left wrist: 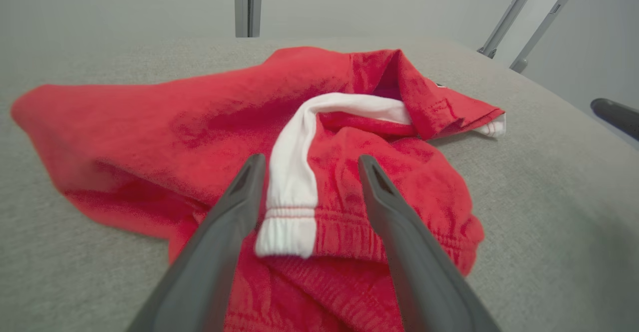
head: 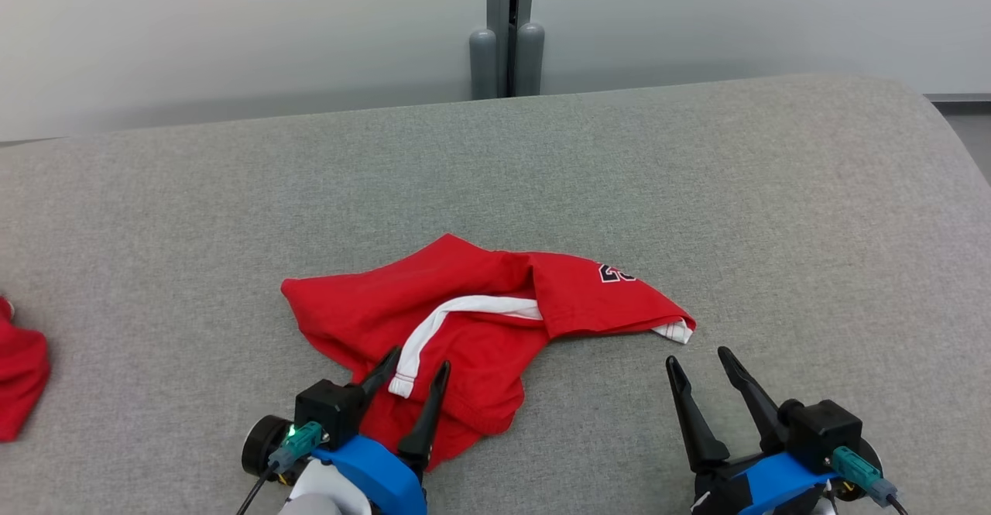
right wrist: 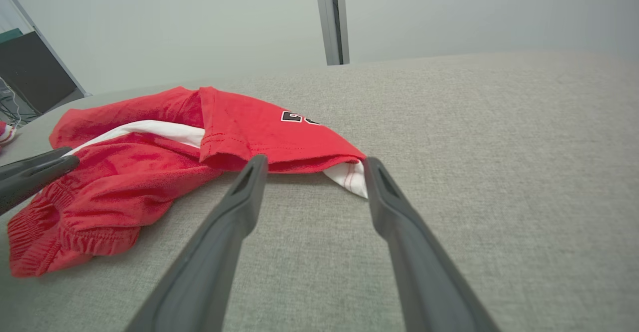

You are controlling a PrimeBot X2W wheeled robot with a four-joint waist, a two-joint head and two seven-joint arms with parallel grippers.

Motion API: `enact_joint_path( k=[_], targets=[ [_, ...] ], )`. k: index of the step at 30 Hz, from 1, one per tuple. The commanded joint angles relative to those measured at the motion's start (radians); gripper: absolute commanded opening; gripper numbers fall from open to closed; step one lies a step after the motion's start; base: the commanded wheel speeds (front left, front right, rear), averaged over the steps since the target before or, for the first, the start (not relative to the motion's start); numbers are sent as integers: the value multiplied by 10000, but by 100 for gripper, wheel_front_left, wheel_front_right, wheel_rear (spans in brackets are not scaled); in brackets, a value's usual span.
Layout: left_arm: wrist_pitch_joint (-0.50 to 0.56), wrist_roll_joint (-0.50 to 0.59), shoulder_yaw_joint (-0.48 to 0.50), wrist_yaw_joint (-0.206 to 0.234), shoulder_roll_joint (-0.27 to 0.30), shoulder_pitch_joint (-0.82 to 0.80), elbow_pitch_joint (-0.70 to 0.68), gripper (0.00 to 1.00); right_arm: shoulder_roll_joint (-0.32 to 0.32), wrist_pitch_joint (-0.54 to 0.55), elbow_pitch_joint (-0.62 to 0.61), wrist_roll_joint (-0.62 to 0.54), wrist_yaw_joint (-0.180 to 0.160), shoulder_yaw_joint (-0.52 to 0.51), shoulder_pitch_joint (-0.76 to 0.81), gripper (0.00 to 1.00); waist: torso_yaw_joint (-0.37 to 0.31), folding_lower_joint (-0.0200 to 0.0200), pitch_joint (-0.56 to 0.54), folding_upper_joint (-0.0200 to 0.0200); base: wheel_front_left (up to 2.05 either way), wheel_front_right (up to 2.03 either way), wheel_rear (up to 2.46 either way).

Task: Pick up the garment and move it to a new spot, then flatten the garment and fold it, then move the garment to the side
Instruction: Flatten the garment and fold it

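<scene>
Left gripper (head: 420, 358) fingers spread, empty, over crumpled white-striped red knit shorts (head: 464, 283); right gripper (head: 697, 355) likewise released. Risk: pinching single layer, rest bunching.

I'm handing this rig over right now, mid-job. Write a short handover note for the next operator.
The garment lies crumpled mid-table; another red cloth sits at the table's left edge.
The left gripper is open, fingers either side of the white stripe's near end, nothing gripped.
The right gripper is open over bare table, just short of the garment's right corner.
Done: no flattening or fold shows.
Left: grasp, move, flatten, fold, set aside.
</scene>
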Motion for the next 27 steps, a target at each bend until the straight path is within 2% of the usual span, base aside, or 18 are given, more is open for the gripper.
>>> enact_joint_path(
  k=[1,8,9,10,11,17,22,27],
  targets=[
    [3,-32,-54,13,35,34,152,100,-44,-3,-15,-90,2,-13,-29,100,-60,0,5,-1,0,0,0],
    [1,40,-13,13,3,-205,968,100,-41,-2,-40,-127,2,-137,63,100,-237,0,90,-1,0,0,0],
    [1,84,-12,13,21,-240,1000,35,-41,-2,-36,-115,2,-150,71,100,-239,0,85,-1,0,0,0],
    [1,195,-60,13,92,-279,994,3,-41,-2,-25,-99,2,-164,75,100,-230,0,74,-1,0,0,0],
    [1,239,-60,13,138,-278,992,0,-41,-2,-13,-70,2,-169,76,100,-213,0,54,-1,0,0,0],
    [1,1240,300,18,608,-482,639,0,-44,-1,30,145,2,-142,93,100,-26,0,-207,-1,0,0,0],
    [1,2312,659,193,1006,-518,202,0,-41,-2,112,330,2,-114,145,100,174,0,-516,-1,0,0,0],
    [1,3206,675,205,1437,-472,-64,0,-39,-2,158,469,2,-62,236,100,425,0,-724,-1,0,0,0]
  ],
)
